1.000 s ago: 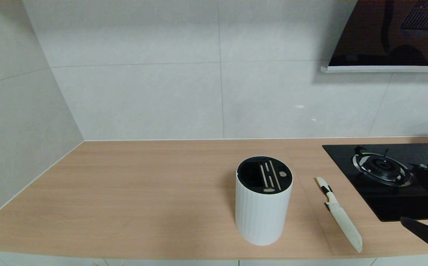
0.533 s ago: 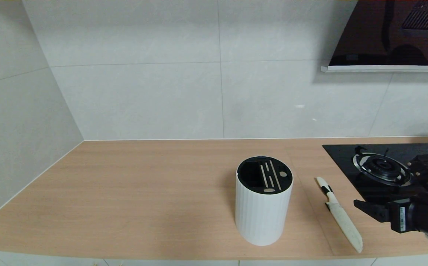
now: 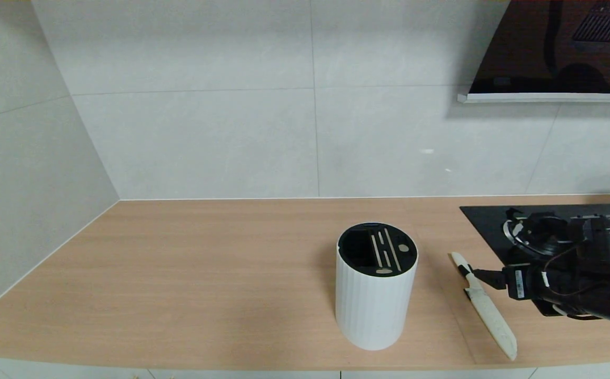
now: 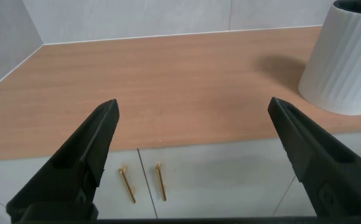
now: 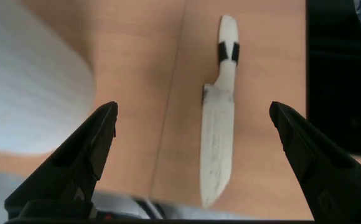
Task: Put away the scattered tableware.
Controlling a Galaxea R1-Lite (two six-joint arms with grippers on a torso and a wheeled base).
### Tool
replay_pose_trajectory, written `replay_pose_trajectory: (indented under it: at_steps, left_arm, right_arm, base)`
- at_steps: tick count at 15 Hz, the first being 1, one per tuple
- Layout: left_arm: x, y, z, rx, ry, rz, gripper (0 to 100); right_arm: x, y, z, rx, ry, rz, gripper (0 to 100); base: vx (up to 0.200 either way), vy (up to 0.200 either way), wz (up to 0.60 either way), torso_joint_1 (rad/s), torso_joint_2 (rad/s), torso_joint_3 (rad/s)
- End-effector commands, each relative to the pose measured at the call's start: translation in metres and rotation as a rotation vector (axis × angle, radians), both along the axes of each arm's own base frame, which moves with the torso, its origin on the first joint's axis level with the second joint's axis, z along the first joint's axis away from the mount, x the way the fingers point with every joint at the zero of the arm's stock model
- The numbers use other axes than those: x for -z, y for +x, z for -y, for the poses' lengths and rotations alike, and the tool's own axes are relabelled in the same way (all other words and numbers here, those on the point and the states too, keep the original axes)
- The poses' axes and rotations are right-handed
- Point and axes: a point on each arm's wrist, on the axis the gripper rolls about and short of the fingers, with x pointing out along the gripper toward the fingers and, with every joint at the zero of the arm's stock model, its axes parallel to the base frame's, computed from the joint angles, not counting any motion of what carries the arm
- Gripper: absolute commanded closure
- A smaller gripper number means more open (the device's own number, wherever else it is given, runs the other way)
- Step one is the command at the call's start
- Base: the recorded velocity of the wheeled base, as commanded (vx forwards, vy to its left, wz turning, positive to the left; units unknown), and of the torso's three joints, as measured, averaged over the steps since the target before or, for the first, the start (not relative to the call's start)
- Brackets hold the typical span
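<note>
Right claw [image 5: 192, 111] spread wide, knife [image 5: 220, 140] lying just beneath, between its fingers. Likely light, stiff, thin; best pinched across handle [image 5: 228, 34], clear of blade.

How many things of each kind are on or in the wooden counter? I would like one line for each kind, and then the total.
knife: 1
white knife holder: 1
gas stove: 1
Total: 3
</note>
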Motion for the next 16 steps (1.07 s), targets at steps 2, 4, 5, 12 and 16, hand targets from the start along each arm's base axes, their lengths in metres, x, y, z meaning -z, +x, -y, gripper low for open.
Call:
replay_pose_trajectory:
  at_steps: [2, 4, 5, 12, 16]
  left_arm:
    - [0.0, 0.0, 0.0, -0.001, 0.0, 0.0, 0]
    - [0.0, 0.0, 0.0, -0.001, -0.001, 0.0, 0]
    - [0.0, 0.0, 0.0, -0.001, 0.0, 0.0, 0]
    - [0.0, 0.0, 0.0, -0.001, 0.0, 0.0, 0]
    - [0.0, 0.0, 0.0, -0.001, 0.0, 0.0, 0]
  right_arm:
    - [0.025, 0.014, 0.001, 0.009, -0.011, -0.082, 0]
    - [0.035, 0.022, 0.001, 0.024, -0.028, -0.097, 0]
    - [0.04, 0.024, 0.001, 0.034, -0.04, -0.112, 0]
    - [0.082, 0.048, -0.001, 0.06, -0.068, -0.166, 0]
    - [0.093, 0.055, 0.001, 0.069, -0.067, -0.15, 0]
  base:
    - [0.0, 0.0, 0.0, 0.0, 0.0, 0.0]
    - [0.0, 0.0, 0.0, 0.0, 0.0, 0.0]
    - [0.0, 0.0, 0.0, 0.0, 0.0, 0.0]
    - [0.0, 0.0, 0.0, 0.0, 0.0, 0.0]
    - [0.0, 0.0, 0.0, 0.0, 0.0, 0.0]
